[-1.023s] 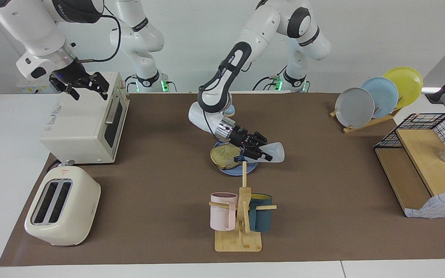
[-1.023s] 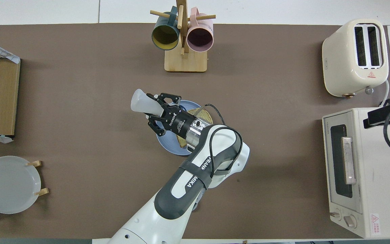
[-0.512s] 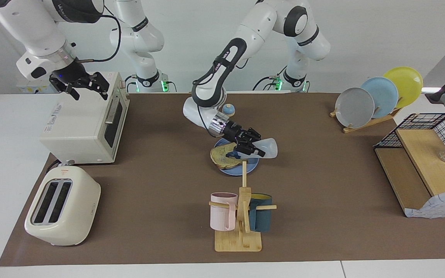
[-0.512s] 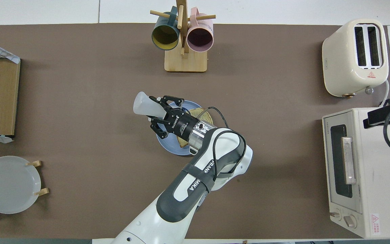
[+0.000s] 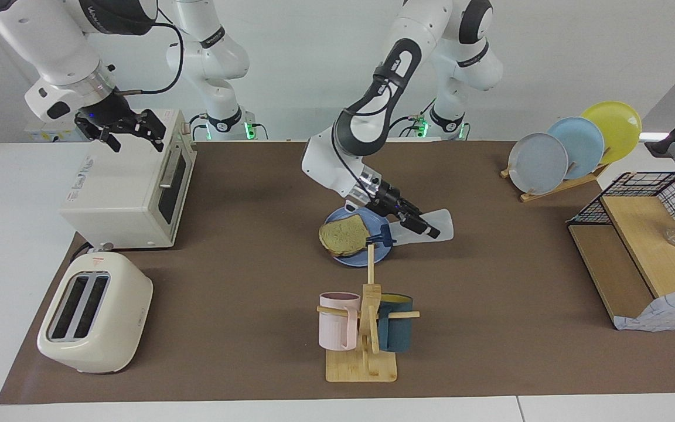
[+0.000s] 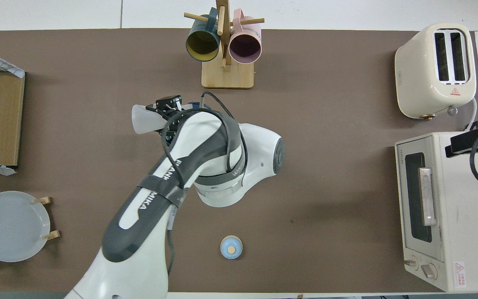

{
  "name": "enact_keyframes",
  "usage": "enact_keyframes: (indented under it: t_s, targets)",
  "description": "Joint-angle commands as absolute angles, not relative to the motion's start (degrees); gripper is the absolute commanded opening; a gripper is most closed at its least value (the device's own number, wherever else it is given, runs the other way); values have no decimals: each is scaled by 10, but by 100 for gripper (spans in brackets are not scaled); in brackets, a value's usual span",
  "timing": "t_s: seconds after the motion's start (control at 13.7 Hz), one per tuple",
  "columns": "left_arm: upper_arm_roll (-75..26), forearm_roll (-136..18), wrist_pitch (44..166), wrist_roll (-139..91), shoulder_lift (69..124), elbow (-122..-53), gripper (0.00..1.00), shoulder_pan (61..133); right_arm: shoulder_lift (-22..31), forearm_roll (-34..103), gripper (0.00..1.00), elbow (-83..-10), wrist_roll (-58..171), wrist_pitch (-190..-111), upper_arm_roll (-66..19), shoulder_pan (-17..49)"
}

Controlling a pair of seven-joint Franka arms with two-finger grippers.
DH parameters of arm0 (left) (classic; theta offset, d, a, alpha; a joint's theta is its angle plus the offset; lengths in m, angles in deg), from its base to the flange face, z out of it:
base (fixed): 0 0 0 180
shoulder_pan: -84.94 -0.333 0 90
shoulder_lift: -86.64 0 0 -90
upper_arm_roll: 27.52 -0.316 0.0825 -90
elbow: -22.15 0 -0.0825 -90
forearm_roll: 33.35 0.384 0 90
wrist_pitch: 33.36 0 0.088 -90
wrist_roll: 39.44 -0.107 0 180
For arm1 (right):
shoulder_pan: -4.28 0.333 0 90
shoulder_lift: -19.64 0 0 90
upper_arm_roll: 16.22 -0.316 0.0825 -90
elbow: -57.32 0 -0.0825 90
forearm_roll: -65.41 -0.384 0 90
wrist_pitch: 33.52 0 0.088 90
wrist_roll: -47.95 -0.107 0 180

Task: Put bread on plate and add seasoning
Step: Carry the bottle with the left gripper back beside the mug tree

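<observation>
Two mugs (image 5: 364, 328) hang near the plate (image 5: 356, 258), farther from robots.

A robotics lab staged as a kitchen: a brown-matted bench (image 5: 244, 193) against bare white walls carries a toaster (image 5: 95, 321), toaster oven (image 5: 129, 181) and mug tree (image 5: 367, 328).

Bright, even light from above; both views sharp. Soft, short shadows lie on the brown bench (image 5: 490, 305) under the toaster (image 5: 95, 319) and mug rack (image 5: 364, 334). No glare.
</observation>
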State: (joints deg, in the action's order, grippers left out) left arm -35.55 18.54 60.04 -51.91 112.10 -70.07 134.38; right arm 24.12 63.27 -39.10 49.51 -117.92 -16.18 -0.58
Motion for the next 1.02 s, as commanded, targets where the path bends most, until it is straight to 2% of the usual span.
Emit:
enact_keyframes:
  t_s: [0.0,0.15,0.37,0.51,0.66,0.8,0.95]
  targets:
    - [-352,99,712,-474,1063,-720,0,1268,245,637,100,-391,509,-1182,-163,-7]
    - [-352,10,770,-472,1029,-727,0,1210,245,637,100,-392,509,-1182,-163,-7]
    - [-352,-122,889,-467,1023,-739,0,1140,244,637,100,-391,509,-1183,-163,-7]
    - [-352,-218,1032,-467,1023,-785,0,1088,245,637,100,-392,509,-1183,-163,-7]
    - [-352,-261,1159,-468,1020,-841,0,1066,245,637,100,-391,509,-1182,-163,-7]
    - [-352,-297,1260,-447,1032,-873,0,1060,244,637,100,-391,509,-1182,-163,-7]
    - [-352,-305,1354,-396,1078,-872,0,1061,244,637,100,-391,509,-1182,-163,-7]
